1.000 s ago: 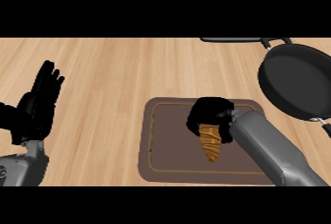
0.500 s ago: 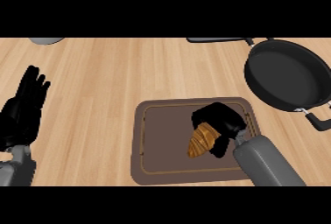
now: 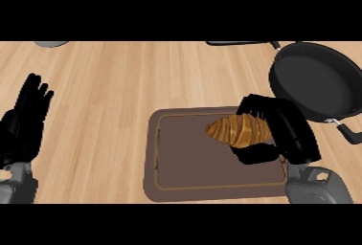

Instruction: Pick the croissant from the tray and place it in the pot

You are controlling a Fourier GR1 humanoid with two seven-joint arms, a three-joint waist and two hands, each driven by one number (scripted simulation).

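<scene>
A golden-brown croissant (image 3: 239,129) sits in my right hand (image 3: 286,131), over the right part of the dark brown tray (image 3: 191,167). The hand's fingers and thumb curl round the croissant's right end. The black pot (image 3: 314,79) stands at the upper right, just beyond the hand, with a handle (image 3: 346,131) pointing toward me. My left hand (image 3: 25,122) rests open at the left edge, fingers up.
A dark lid or pan edge (image 3: 237,43) shows at the top, left of the pot. A grey object (image 3: 51,43) peeks in at the top left. Bare wooden counter (image 3: 141,76) lies between the tray and my left hand.
My right hand has turned and lifted with the croissant, which now lies sideways and nearer the pot. The view has barely shifted, so the tray and pot sit nearly the same.
</scene>
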